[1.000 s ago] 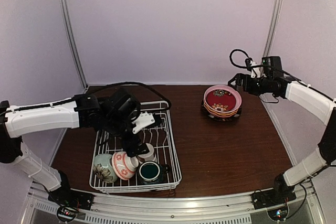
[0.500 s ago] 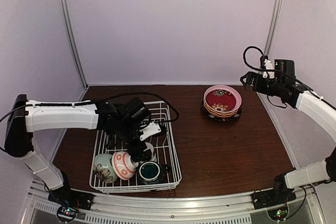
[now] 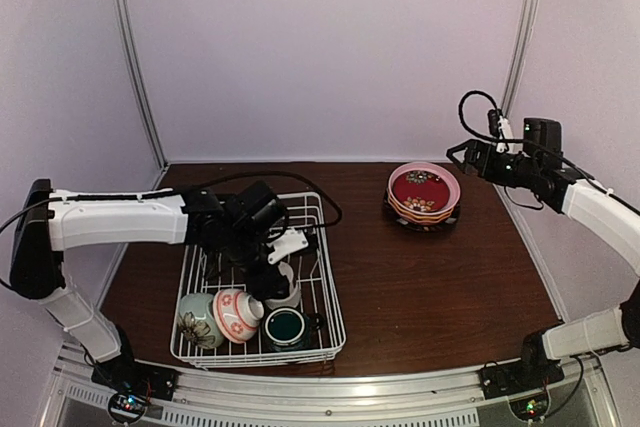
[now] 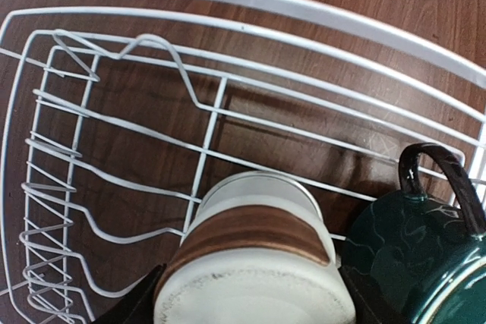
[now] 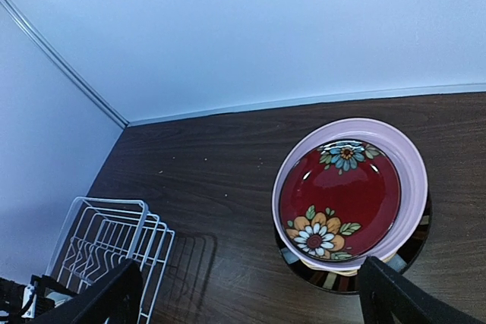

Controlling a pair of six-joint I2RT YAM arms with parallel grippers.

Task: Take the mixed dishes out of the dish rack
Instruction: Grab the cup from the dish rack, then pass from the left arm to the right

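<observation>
Hanging low inside the dish rack (image 3: pixel 322 277), your left pincer (image 3: pixel 268 280) sits over the small white cup (image 4: pixel 254 252). In the left wrist view its dark fingers (image 4: pixel 137 310) flank the cup on either side, close against its wall. I cannot tell whether they are pressing on it or only straddling it. The cup, white with a brown band, stands on the rack's wires toward the near right part of the basket. Just beside it, on the near side, is the teal mug (image 4: pixel 414 252), its dark handle arching up.

From above you can see the pale-green floral bowl (image 3: pixel 197 319) and the pink-white bowl (image 3: pixel 238 313) lying tipped against each other in the rack's near left corner. The mug stands just right of them.

Your right pincer (image 3: pixel 468 155) hangs in the air, its fingers wide apart with nothing between them. It is near the stack of plates (image 5: pixel 345 195), which rests on the dark wooden counter (image 3: pixel 430 287), well apart from the rack. The top plate has a pink rim and a red floral centre.
</observation>
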